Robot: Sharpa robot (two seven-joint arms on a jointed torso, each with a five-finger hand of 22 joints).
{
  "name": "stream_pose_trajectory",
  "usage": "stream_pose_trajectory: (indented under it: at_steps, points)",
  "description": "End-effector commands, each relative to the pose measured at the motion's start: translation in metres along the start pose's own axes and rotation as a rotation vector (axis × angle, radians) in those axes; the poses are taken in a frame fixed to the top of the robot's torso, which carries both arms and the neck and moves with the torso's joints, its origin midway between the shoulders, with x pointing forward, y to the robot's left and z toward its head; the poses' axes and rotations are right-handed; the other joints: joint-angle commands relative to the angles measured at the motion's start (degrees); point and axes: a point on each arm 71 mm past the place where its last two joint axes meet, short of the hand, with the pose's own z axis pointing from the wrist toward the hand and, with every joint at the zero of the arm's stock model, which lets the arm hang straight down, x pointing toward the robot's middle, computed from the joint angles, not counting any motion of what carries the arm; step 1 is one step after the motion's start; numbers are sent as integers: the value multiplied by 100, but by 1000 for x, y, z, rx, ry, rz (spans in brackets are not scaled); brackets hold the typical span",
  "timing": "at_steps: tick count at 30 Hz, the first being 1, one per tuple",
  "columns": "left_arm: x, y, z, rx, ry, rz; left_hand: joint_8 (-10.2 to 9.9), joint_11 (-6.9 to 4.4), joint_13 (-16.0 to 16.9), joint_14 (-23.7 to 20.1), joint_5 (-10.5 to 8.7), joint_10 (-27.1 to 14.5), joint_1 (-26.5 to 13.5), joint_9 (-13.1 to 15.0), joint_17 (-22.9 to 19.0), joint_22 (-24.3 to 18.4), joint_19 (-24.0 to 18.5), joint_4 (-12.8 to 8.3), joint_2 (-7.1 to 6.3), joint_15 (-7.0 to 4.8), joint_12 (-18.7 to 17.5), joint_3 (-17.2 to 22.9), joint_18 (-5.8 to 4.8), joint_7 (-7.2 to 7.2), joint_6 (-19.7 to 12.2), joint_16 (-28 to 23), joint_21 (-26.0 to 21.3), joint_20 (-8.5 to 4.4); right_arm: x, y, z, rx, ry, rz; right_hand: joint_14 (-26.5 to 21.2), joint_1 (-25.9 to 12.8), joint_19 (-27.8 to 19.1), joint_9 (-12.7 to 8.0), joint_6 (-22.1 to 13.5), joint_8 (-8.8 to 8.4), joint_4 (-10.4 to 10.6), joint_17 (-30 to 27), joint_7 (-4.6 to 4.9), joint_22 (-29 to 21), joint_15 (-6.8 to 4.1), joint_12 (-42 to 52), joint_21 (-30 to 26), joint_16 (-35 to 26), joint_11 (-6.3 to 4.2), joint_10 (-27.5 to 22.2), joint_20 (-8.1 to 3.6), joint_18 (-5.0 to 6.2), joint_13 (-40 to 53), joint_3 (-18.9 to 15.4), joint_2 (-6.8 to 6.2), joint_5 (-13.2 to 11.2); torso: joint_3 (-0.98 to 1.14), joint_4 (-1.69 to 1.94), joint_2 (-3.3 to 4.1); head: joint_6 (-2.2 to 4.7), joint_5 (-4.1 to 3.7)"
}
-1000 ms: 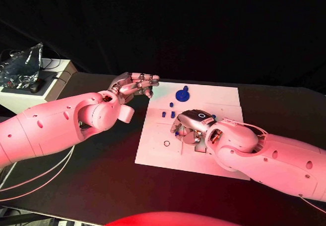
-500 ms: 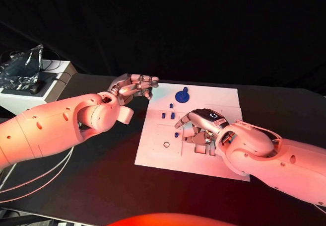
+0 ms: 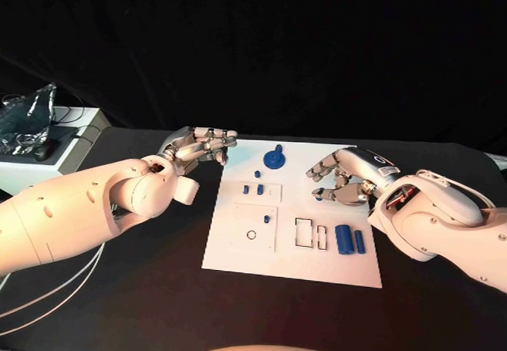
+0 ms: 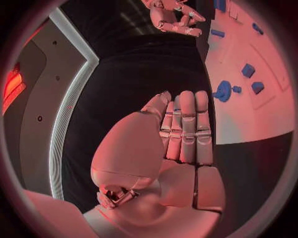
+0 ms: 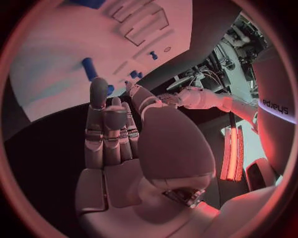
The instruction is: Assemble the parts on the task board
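Observation:
The white task board (image 3: 238,252) lies mid-table. At its far edge stands a round blue part (image 3: 276,158), also seen as the round blue part (image 4: 222,92). Small blue pieces (image 3: 253,189) sit left of centre, and two blue cylinders (image 3: 351,239) lie beside the slots (image 3: 303,232). My right hand (image 3: 343,179) hovers over the board's far right with fingers curled and nothing visible in them; a blue piece (image 5: 89,68) lies just past its fingertips. My left hand (image 3: 199,146) hangs beside the board's far left corner, fingers (image 4: 186,129) extended and loosely curved, holding nothing.
A black ring (image 3: 251,235) marks the board's left half. A white box (image 3: 49,149) with a clear plastic bag (image 3: 20,121) on it stands off the table's left edge. Black tabletop (image 3: 149,295) surrounds the board.
My right hand has lifted off the slots and drawn back to the board's far right, uncovering the two blue cylinders. The left hand has stayed where it was.

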Motion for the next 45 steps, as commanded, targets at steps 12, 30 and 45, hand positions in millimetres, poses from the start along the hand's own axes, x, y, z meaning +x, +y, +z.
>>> stream_pose_trajectory:
  at_steps: [12,30,45]
  points:
    - [4,0,2,9,25,-12,5,11,-4,26,0,-29,-6,8,8,9,31,8,44,10,-8,-14,-23,-15,-4,-34,-30,-3,0,-34,5,73,175,-179,-27,274,240,-3,-475,-19,720,6,-376,-162,110,6,-153,48,151,-648,96,72,5,-896,-310,-10,-4,-5,-7,86,-91]
    - [3,0,2,8,24,-11,5,11,-4,26,0,-29,-6,8,8,9,31,8,44,10,-8,-14,-23,-15,-4,-34,-30,-3,15,-24,19,65,206,-192,-1,56,227,-14,-133,-23,198,40,-84,-76,-5,-11,-37,112,-9,4,-19,-11,1,-453,105,-30,-5,-8,-3,38,-54]
    - [3,0,2,7,23,-11,4,9,-4,32,1,-27,-3,8,15,19,42,13,50,8,-6,-14,-27,-15,-2,-37,-45,-8,21,-20,21,54,222,-185,15,-253,196,-10,317,-17,121,127,-41,132,-103,-16,-5,173,-146,570,-119,-102,6,740,189,-209,1,-17,-4,6,-37]
